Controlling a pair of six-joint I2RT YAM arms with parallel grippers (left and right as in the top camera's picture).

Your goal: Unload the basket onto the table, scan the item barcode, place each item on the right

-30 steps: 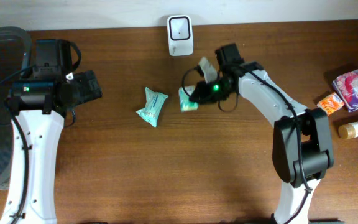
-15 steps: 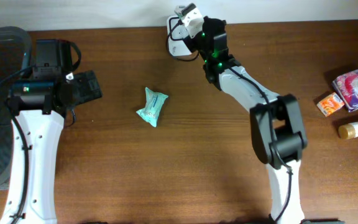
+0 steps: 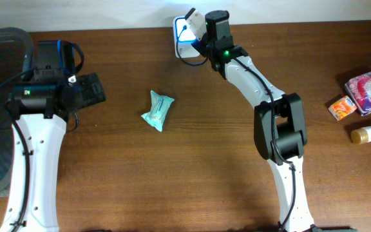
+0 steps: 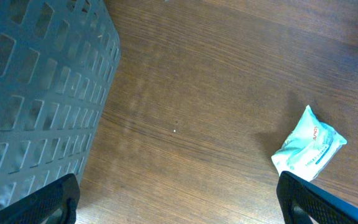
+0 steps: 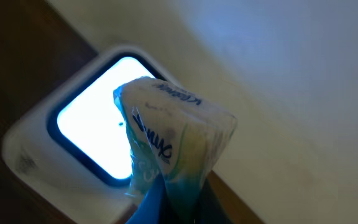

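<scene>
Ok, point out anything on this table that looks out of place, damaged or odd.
Nothing stands out. The right hand holds a tissue pack, pinched at its lower end, in front of the lit scanner at the back edge of the table. A second pack lies slanted mid-table but looks intact. Nothing is spilled.

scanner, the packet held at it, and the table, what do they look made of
The scanner looks like white moulded plastic, matte, with smooth rounded edges and an evenly glowing window.
The held packet seems thin plastic film, slightly glossy: creased, with printed lettering.
The table is wood or wood-look laminate, satin, with brown grain streaks.
</scene>
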